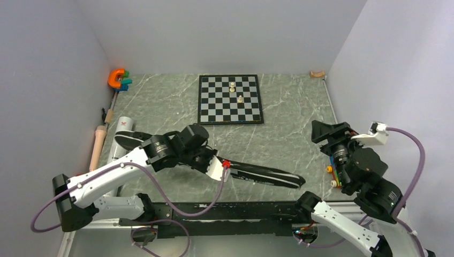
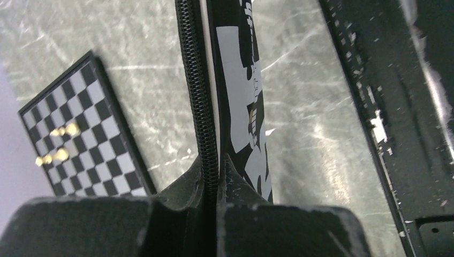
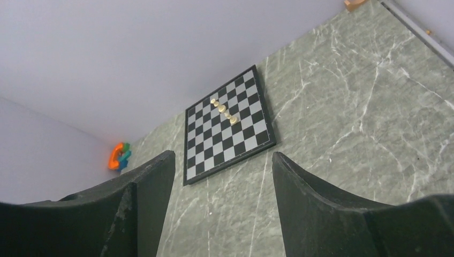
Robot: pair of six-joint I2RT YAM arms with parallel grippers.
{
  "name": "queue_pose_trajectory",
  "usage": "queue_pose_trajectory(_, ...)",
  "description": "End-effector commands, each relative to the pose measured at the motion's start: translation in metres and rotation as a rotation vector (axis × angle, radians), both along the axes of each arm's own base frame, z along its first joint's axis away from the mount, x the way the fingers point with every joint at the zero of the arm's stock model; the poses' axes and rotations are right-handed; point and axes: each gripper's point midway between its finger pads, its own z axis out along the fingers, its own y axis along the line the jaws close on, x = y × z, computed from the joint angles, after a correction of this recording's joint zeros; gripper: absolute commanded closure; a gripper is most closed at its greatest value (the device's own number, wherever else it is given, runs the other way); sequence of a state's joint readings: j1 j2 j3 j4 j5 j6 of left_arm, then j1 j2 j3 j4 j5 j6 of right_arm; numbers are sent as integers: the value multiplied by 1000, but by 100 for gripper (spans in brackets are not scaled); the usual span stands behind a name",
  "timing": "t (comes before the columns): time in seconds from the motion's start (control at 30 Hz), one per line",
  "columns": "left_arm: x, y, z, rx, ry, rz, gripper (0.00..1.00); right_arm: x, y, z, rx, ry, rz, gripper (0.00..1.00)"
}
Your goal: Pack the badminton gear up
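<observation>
The black bag (image 1: 267, 175) is held up over the near half of the table (image 1: 160, 107), running from the left side, by the left arm's wrist, out to a narrow tip at the near right. Up close in the left wrist view, the bag (image 2: 241, 80) shows white lettering, with its zipper (image 2: 195, 80) running straight into the pinch. The left gripper (image 1: 211, 160) is clamped narrow on that zippered edge about midway along the bag, and its fingers (image 2: 176, 198) meet on the zipper with no gap showing. Just left of the bag's wide end, the white tube (image 1: 122, 131) lies along the table's left edge, and the beige rod (image 1: 98, 145) lies beside it, further left.

Over on the right, the right gripper (image 1: 327, 131) hangs above the table, well apart from the bag. Its jaws stand wide with nothing between them, only bare table and the chessboard (image 3: 227, 128) seen past them. That chessboard (image 1: 230, 101) sits at the far middle with two pale pieces (image 1: 232, 85) on it. An orange and teal object (image 1: 116, 78) rests in the far left corner.
</observation>
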State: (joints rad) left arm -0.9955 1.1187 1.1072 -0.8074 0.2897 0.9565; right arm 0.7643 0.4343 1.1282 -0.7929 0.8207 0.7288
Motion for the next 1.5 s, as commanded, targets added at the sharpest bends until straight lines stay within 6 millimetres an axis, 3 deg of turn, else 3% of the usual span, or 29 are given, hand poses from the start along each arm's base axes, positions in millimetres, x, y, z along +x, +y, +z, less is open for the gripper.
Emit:
queue_pose_trajectory(0.0,-13,-37,31,-124,54,-53,100,12,13,7,-18,-20,18,30)
queue_pose_trajectory(0.1,-13,-50,20,-124,148,-8,100,17,22,-1,-27,3,32,30)
queue_pose_trajectory(0.27,-17,-60,-14,7,312,37,100,23,34,-15,-16,28,62,30)
queue_pose_trajectory(0.43,3,-81,-25,24,425,128,100,27,42,-32,-22,52,72,30)
queue_pose_trajectory(0.67,53,-110,-39,14,470,242,100,32,46,-34,-37,67,74,30)
queue_pose_trajectory(0.8,64,-119,-47,-8,516,310,100,34,48,-38,-49,80,68,29)
queue_pose_trajectory(0.93,61,-128,-46,-49,646,392,100,37,50,-44,-55,96,61,29)
queue_pose_trajectory(1.27,75,-136,-62,-107,790,526,100,47,63,-56,-59,138,73,29)
queue_pose_trajectory(1.47,73,-126,-91,-60,796,513,100,53,67,-62,-58,168,70,29)
